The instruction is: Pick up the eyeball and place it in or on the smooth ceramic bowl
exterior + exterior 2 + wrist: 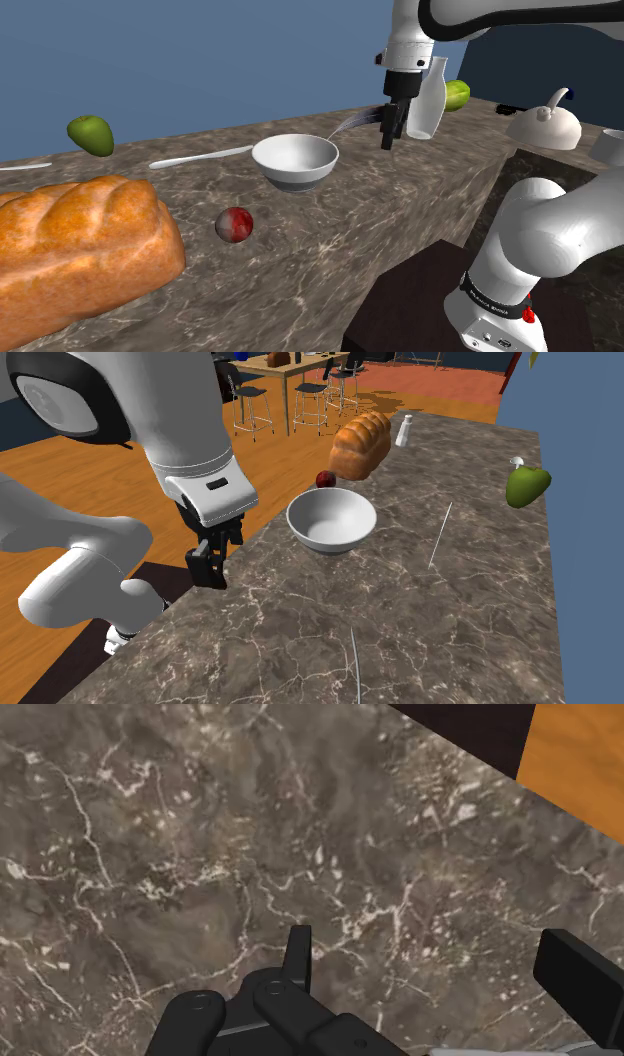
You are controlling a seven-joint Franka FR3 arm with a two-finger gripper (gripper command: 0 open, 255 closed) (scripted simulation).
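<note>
Although it is small, the eyeball (234,224) is easy for me to find. It is a grey ball with a red patch, lying loose on the marble counter (330,250). Just beside it, toward the shoulder view's left, lies a big bread loaf (80,250), and I see a narrow gap between the two. Beyond the eyeball stands the white bowl (295,160), upright, near the ball but apart from it. A long pale utensil (200,157) lies on the counter behind the bowl, and a green fruit (90,134) shows further off against the blue wall (200,60).

The bowl stands between the eyeball and my hand (393,130), so from the hand's side it is the first thing in the line to the ball. The hand hangs above the counter near its edge, pointing down, well apart from the eyeball. In the wrist view its fingers (298,954) stand spread apart over veined marble, clasping nothing. Close behind the hand in the shoulder view stand a white bottle (428,100) and a green apple (457,95). A white teapot (545,125) sits off to that view's right.
</note>
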